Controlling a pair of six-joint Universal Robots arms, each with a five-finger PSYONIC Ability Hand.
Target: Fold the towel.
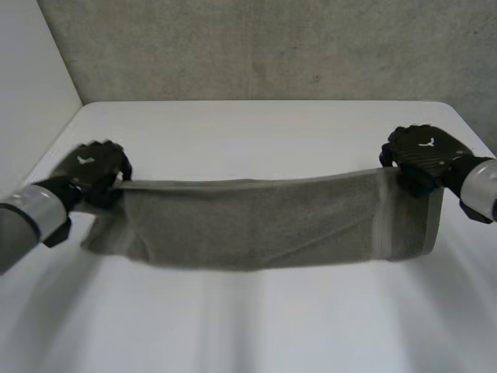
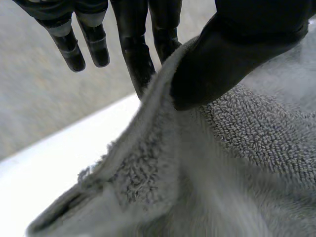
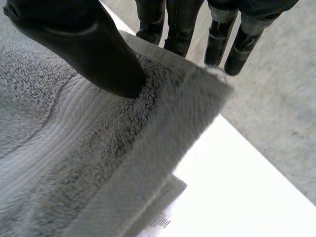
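A grey-green towel (image 1: pixel 264 221) hangs stretched between my two hands above the white table (image 1: pixel 256 132), sagging a little in the middle. My left hand (image 1: pixel 93 171) pinches the towel's upper left corner. In the left wrist view its thumb (image 2: pixel 222 59) presses the towel (image 2: pixel 237 163) against the fingers (image 2: pixel 136 54) behind the edge. My right hand (image 1: pixel 423 155) holds the upper right corner. In the right wrist view its thumb (image 3: pixel 89 44) pins the towel (image 3: pixel 74 163) against the fingers (image 3: pixel 173 24); a white label (image 3: pixel 160 219) shows at the hem.
A grey speckled wall (image 1: pixel 272 47) stands behind the table's far edge. A pale wall (image 1: pixel 31 78) rises beside the table's left edge. Bare tabletop lies in front of and behind the hanging towel.
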